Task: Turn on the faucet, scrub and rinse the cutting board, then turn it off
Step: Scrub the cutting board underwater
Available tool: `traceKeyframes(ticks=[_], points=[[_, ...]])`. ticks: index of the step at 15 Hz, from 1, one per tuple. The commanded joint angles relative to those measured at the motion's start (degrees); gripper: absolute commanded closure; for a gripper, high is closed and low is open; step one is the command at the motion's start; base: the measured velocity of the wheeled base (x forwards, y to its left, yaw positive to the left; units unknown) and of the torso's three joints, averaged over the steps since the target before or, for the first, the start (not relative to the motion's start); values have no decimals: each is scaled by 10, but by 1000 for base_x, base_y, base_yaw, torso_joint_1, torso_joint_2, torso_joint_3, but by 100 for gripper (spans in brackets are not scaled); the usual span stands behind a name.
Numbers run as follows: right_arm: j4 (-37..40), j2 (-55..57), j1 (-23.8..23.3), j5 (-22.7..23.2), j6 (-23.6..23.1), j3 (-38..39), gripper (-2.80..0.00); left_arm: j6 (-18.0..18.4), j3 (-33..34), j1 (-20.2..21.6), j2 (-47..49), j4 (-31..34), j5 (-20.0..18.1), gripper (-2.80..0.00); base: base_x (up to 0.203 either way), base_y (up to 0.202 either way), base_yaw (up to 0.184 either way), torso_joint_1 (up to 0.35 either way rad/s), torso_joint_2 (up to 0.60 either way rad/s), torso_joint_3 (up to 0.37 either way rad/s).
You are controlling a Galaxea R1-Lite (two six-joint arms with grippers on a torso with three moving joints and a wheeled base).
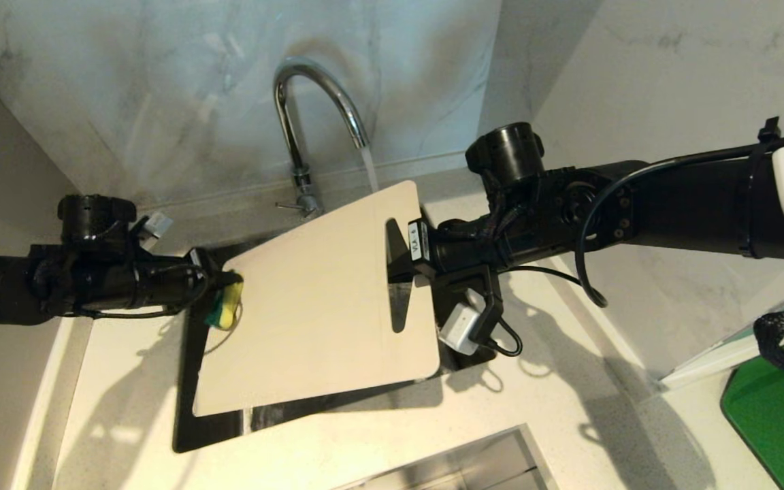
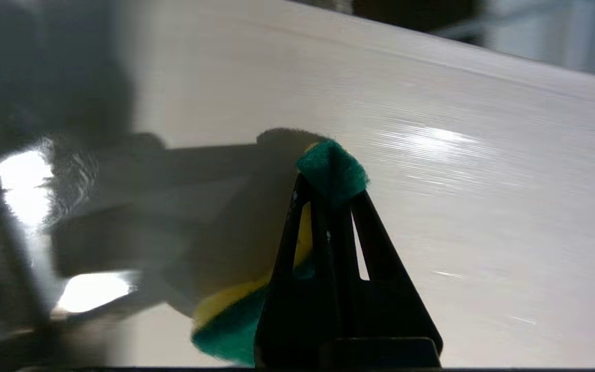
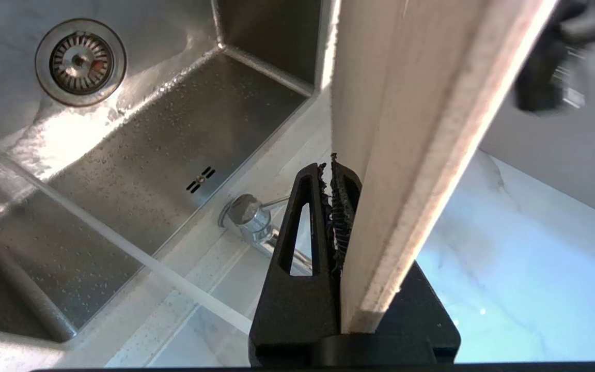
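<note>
Head view: board (image 1: pixel 317 306) tilts over the sink (image 1: pixel 184 408), water from the faucet (image 1: pixel 317 88) falling behind its 12 o'clock edge. Right gripper (image 1: pixel 399 255) clamps the slot end at 3; left gripper (image 1: pixel 225 299) pinches a sponge (image 1: pixel 229 307) at 9. Hard scrubbing could twist the wet board loose. Sink holds only water.

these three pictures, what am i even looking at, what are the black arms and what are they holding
It is a two-armed robot at a kitchen sink. The wide picture is from a camera on its head; the other two are from cameras on its wrists. The right pincer is shut on the edge of a pale cutting board, holding it tilted over the sink. The left pincer is shut on a yellow and green sponge at the board's other edge. The faucet is running, and water falls behind the board's top corner.
</note>
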Motion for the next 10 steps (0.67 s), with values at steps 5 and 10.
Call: traceKeyframes(ticks=[5, 10], points=[[2, 3, -1, 1, -8, 2, 0, -61, -1, -189, -121, 32, 28, 0, 0, 0, 0, 0, 0, 0], [2, -8, -1, 1, -1, 2, 0, -77, -3, -242, -103, 30, 79, 0, 0, 0, 0, 0, 0, 0]])
